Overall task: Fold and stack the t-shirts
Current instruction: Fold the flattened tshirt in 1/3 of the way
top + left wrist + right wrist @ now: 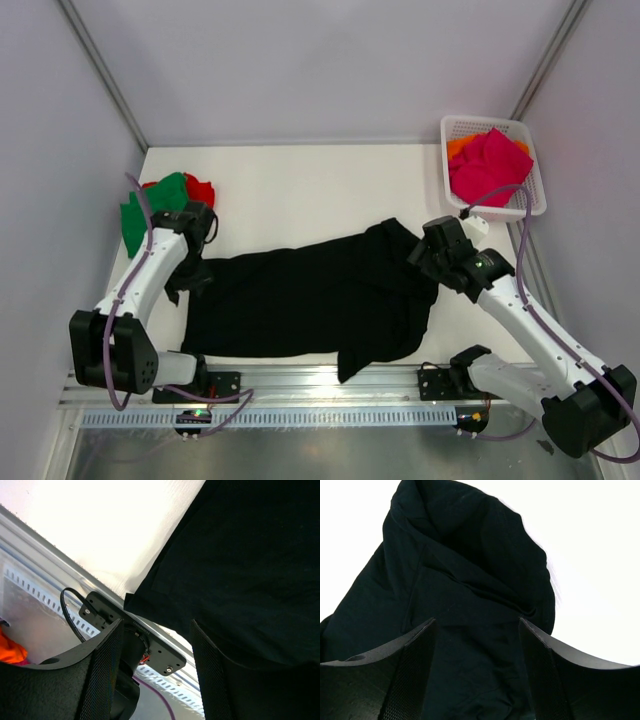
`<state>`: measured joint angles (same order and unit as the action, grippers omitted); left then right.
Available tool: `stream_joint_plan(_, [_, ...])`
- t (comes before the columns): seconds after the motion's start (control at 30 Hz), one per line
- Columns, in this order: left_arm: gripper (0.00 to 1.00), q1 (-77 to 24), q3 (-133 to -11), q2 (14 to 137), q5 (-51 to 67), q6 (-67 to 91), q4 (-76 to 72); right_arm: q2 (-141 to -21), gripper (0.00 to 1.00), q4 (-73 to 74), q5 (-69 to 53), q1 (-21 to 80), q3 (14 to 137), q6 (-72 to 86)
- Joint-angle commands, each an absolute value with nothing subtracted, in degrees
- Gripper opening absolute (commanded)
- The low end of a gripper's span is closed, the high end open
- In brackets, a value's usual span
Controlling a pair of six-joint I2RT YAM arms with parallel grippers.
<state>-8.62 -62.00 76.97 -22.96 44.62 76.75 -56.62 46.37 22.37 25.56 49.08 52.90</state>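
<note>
The black t-shirt [310,295] lies spread across the middle of the tabletop [300,190]. Its right side is bunched and one corner reaches over the near edge. The left fingers [105,670] and right fingers [410,675] stand apart at its two ends, gripping nothing. A fold started now would likely trap that bunching, and a sideways drag could pull the overhanging corner off. No brand, label or writing is legible.
</note>
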Motion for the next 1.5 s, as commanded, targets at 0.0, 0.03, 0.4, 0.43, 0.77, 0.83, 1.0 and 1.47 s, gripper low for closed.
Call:
stream_joint_plan(0.0, [0.59, -8.79, -63.11, 75.41, -23.56, 45.79, 84.38, -56.51, 0.70, 45.62, 23.38, 25.93, 50.89, 53.88])
stream_joint_plan(0.03, [0.59, -8.70, -63.11, 75.24, -23.47, 45.79, 84.20, -56.60, 0.70, 45.35, 23.29, 25.84, 50.89, 53.88])
stream_joint_plan(0.4, [0.58, -8.70, -65.30, 76.38, -18.81, 46.93, 77.43, -55.63, 0.70, 23.23, 15.22, 25.93, 46.41, 41.85])
stream_joint_plan(0.43, [0.58, -8.70, -65.65, 76.72, -18.81, 46.93, 77.26, -56.85, 0.70, 19.29, 14.34, 25.93, 46.32, 40.53])
stream_joint_plan(0.77, [0.57, -8.70, -66.80, 79.98, -17.41, 45.17, 74.36, -74.87, 0.70, 8.62, 6.69, 25.93, 53.17, 35.25])
stream_joint_plan(0.83, [0.57, -8.70, -66.53, 79.72, -15.57, 45.35, 72.61, -76.63, 0.70, 5.46, 3.53, 25.93, 54.14, 34.63])
stream_joint_plan(1.0, [0.56, -8.70, -66.62, 79.54, -13.36, 46.58, 70.67, -85.68, 0.70, 5.62, -5.44, 25.93, 60.54, 35.32])
stream_joint_plan(1.47, [0.56, -8.70, -69.70, 79.37, -15.64, 45.53, 72.42, -92.37, 0.69, 24.77, 5.53, 27.42, 68.11, 44.03])
